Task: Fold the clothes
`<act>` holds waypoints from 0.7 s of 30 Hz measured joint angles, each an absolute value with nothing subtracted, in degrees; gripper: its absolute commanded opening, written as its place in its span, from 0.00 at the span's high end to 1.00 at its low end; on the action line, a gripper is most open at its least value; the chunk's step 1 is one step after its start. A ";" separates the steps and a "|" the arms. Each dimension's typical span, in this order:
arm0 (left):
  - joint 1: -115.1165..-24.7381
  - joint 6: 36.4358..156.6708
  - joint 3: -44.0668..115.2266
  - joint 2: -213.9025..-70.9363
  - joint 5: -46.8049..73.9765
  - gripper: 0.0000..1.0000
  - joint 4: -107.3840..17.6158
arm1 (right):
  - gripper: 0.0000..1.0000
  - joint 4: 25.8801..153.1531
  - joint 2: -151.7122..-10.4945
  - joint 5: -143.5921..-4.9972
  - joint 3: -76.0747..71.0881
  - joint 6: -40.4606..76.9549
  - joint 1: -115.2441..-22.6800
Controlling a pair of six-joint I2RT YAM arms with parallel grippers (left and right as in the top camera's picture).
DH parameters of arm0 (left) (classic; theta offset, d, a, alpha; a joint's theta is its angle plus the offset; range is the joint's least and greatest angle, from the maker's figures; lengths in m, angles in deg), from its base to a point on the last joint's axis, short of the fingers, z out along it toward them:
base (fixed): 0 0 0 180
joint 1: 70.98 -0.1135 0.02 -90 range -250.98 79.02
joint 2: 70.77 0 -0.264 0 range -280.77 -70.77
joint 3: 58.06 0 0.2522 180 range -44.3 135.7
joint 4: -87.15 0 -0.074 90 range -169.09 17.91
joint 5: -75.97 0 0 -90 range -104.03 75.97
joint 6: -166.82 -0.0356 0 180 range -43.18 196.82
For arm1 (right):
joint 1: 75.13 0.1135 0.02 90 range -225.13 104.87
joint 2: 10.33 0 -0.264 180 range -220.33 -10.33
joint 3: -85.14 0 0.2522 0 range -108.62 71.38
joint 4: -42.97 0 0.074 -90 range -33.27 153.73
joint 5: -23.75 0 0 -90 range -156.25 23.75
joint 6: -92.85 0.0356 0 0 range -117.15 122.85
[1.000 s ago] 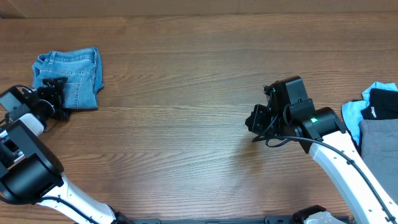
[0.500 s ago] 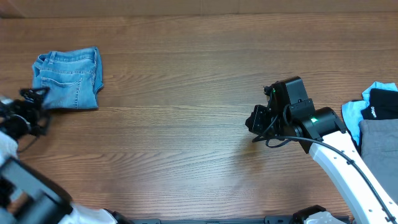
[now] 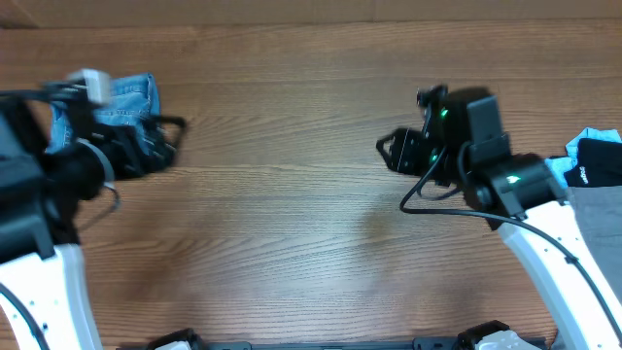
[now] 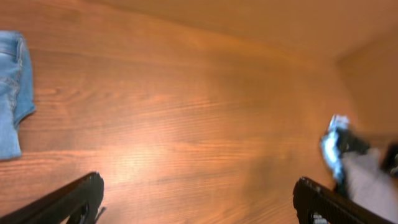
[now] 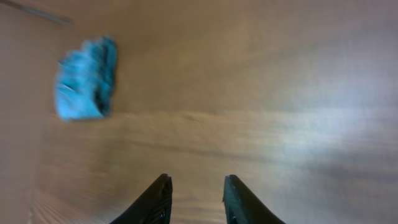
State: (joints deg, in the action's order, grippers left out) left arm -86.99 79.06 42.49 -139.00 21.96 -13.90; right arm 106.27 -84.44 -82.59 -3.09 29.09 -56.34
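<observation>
The light-blue denim jeans (image 3: 124, 97) lie folded in a small bundle at the table's far left, partly hidden by my left arm. They also show at the left edge of the left wrist view (image 4: 11, 93) and as a blurred blue patch in the right wrist view (image 5: 86, 79). My left gripper (image 3: 167, 141) is open wide and empty, raised just right of the jeans, its fingers far apart over bare wood (image 4: 198, 193). My right gripper (image 3: 387, 151) is open and empty over the table's right half, nothing between its fingers (image 5: 196, 186).
A pile of other garments lies at the right edge: a black one (image 3: 598, 160), a pale-blue one (image 3: 554, 175) and a plain grey one (image 3: 598, 228). The pile also shows blurred in the left wrist view (image 4: 354, 162). Bare wooden table (image 3: 292, 214) lies between the arms.
My left arm has lifted off the jeans and swung up and right, its gripper now open and empty. My right arm has moved up toward the table's far side.
</observation>
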 measured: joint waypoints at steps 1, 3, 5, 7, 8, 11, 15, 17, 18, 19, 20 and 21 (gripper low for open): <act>-83.75 78.16 43.05 -138.04 19.01 0.00 -12.24 | 0.67 106.55 -84.31 -82.55 -5.08 28.65 -56.34; -78.24 77.16 43.58 -136.27 13.80 0.00 -9.53 | 0.66 106.88 -83.87 -82.59 -7.88 28.13 -56.34; -73.06 76.76 43.80 -134.69 8.89 0.00 -6.21 | 0.62 107.34 -82.91 -82.68 -9.56 27.80 -56.34; -68.58 77.05 43.93 -133.71 4.36 0.00 -2.78 | 0.57 107.82 -81.88 -82.79 -9.96 27.54 -56.34; -66.77 77.35 43.95 -133.45 2.11 0.00 -1.16 | 0.55 108.26 -81.40 -82.79 -10.00 27.41 -56.34; -63.47 78.40 43.97 -133.47 -3.59 0.00 3.21 | 0.50 109.61 -80.76 -82.83 -10.00 26.62 -56.34; -62.70 78.84 43.97 -133.82 -8.05 0.00 5.75 | 0.36 110.82 -80.79 -82.76 -10.00 24.37 -56.34; -62.70 79.17 43.97 -134.08 -9.21 0.00 6.12 | 0.09 111.06 -80.79 -82.79 -10.00 23.71 -56.34; -62.70 79.34 43.97 -134.26 -9.63 0.00 6.21 | 0.00 111.28 -80.79 -82.81 -10.00 23.49 -56.34; -62.70 79.45 43.97 -134.47 -10.02 0.00 6.25 | 0.00 111.41 -80.79 -82.81 -10.00 23.19 -56.34; -62.70 79.47 43.97 -134.69 -10.24 0.00 6.25 | 0.00 111.52 -80.79 -82.79 -10.00 22.73 -56.34; -62.70 79.60 43.97 -134.89 -10.41 0.00 6.25 | 0.00 111.52 -80.79 -82.81 -10.00 22.53 -56.34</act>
State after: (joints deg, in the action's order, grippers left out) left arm -62.70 79.60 43.97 -134.89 -10.41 6.25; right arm 111.52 -80.79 -82.81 -10.00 22.53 -56.34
